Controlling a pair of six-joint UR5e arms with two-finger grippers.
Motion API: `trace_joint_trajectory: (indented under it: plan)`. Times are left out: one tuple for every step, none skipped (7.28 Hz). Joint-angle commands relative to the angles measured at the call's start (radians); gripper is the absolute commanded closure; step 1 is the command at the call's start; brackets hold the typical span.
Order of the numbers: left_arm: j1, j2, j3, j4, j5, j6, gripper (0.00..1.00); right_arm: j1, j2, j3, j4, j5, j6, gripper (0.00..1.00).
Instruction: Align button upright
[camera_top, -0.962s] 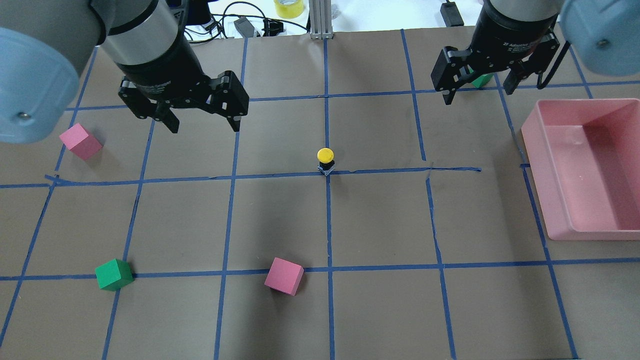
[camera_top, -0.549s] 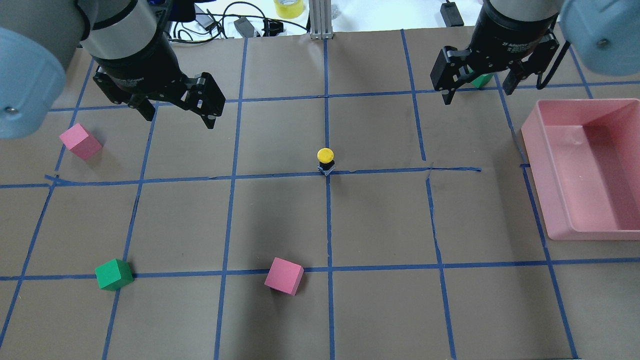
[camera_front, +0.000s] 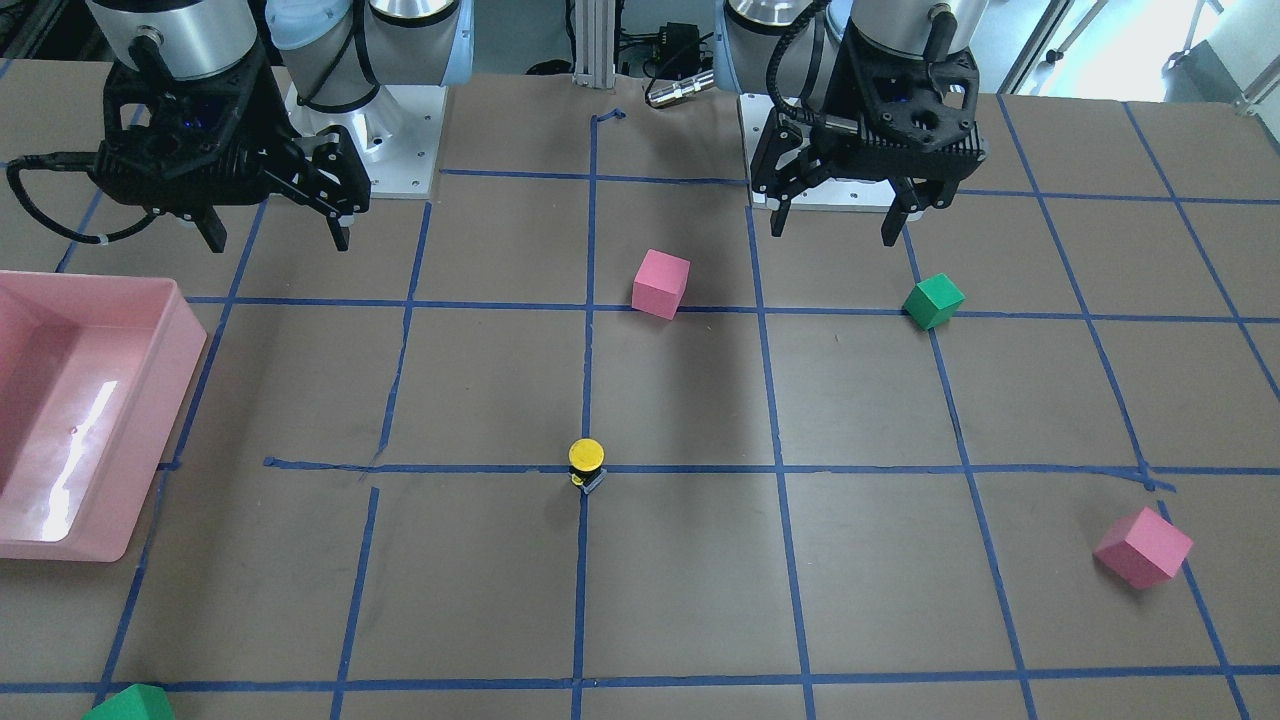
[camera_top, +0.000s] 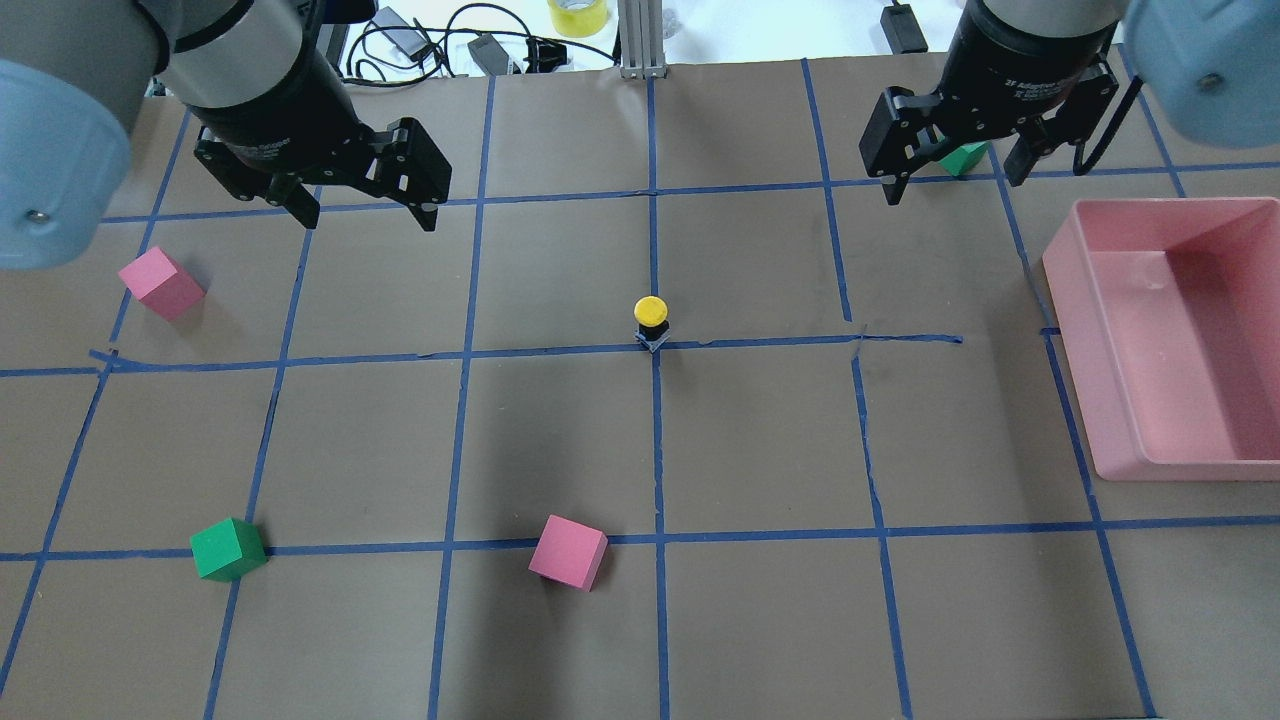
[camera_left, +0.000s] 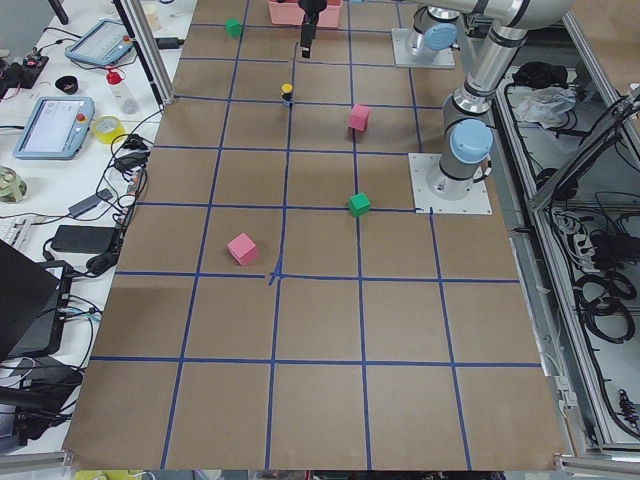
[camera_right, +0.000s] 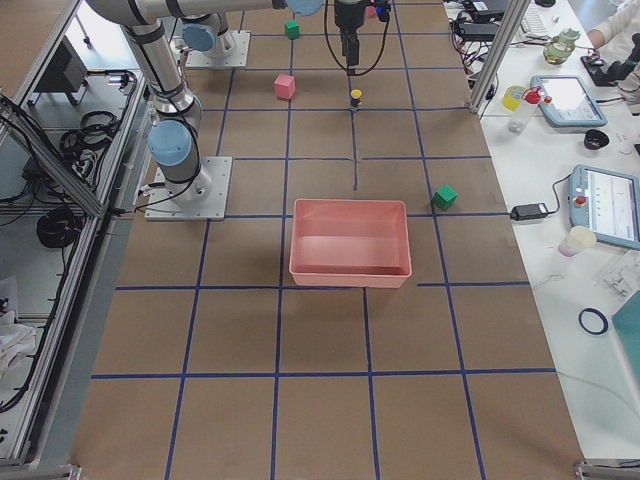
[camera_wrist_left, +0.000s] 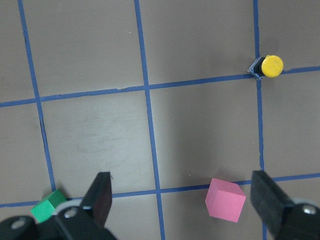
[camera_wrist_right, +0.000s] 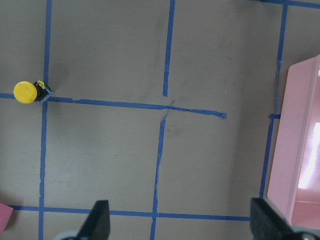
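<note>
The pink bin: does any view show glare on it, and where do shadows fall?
Exterior front-facing: a white glare streak on the floor of the pink bin; a broad soft shadow on the table beside the central pink cube. Right wrist-mounted: a bright patch inside the bin.

Bare brown paper (camera_top: 760, 430) rings the small yellow-capped push-button (camera_top: 651, 320) on every side, leaving it open from above and all around. The nearest obstacle is a pink foam cube (camera_top: 568, 552), well apart on the button's robot side. A shallow pink plastic tray (camera_top: 1075, 350) lies well off to the button's right.
</note>
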Motion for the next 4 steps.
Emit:
trace_joint_trajectory:
  plan:
    - [0.007,0.005,-0.014,0.021,0.0,-0.001,0.0,0.0,0.0,-0.002,-0.001,0.001,0.0,0.0]
    - [0.007,0.007,-0.02,0.021,0.0,-0.001,0.0,0.0,0.0,-0.002,-0.001,0.002,0.0,0.0]
    - [0.007,0.007,-0.023,0.019,0.0,-0.001,0.0,0.0,0.0,-0.002,-0.002,0.002,0.0,0.0]
    - [0.005,0.008,-0.026,0.019,0.0,-0.001,0.0,0.0,0.0,0.002,-0.001,0.001,0.0,0.0]
